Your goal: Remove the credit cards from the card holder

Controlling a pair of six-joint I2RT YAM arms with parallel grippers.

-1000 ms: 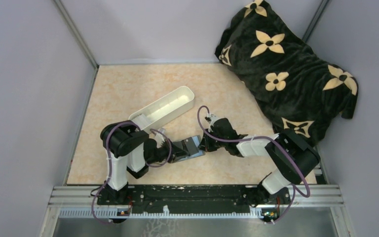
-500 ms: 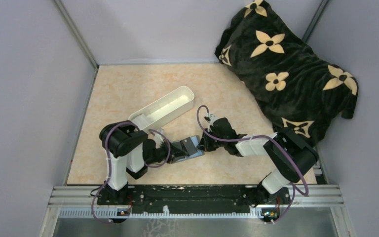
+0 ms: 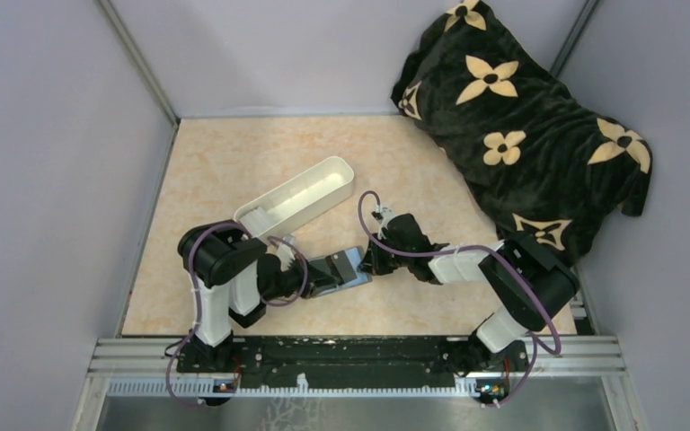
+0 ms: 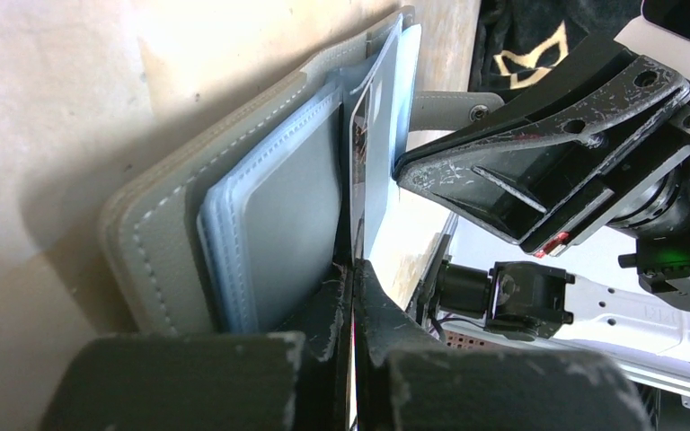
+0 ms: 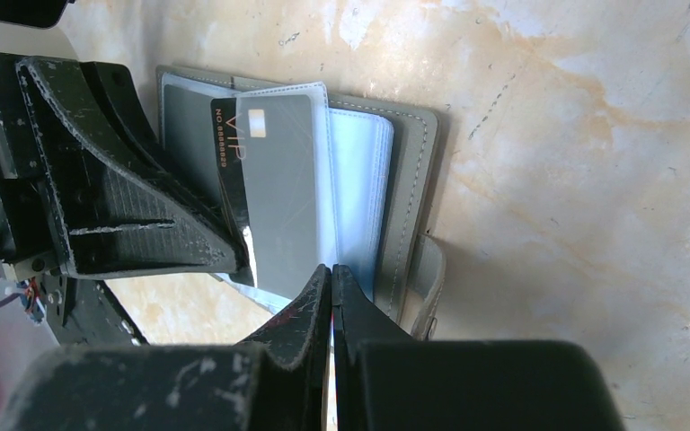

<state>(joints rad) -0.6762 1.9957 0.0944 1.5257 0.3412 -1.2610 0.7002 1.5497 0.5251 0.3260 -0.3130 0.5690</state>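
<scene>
The grey card holder (image 3: 349, 266) lies open on the table between my two grippers. Its blue-grey pockets (image 4: 278, 215) fan out from the stitched cover (image 5: 411, 180). A black credit card (image 5: 269, 171) marked VIP sticks partway out of a pocket. My left gripper (image 4: 355, 269) is shut on that card's edge (image 4: 370, 153), and in the top view it (image 3: 322, 273) sits at the holder's left side. My right gripper (image 5: 331, 269) is shut on a thin pocket leaf of the holder, at the holder's right side (image 3: 367, 261). Other cards are hidden.
A long white tray (image 3: 301, 197) lies just behind the left arm. A black blanket with cream flowers (image 3: 521, 117) is heaped at the back right. Grey walls close in the tabletop (image 3: 234, 171) on the left, the back and the right.
My left gripper's jaws have closed onto the card's edge. The left arm has drawn back slightly to the left. The right arm and the holder have stayed put.
</scene>
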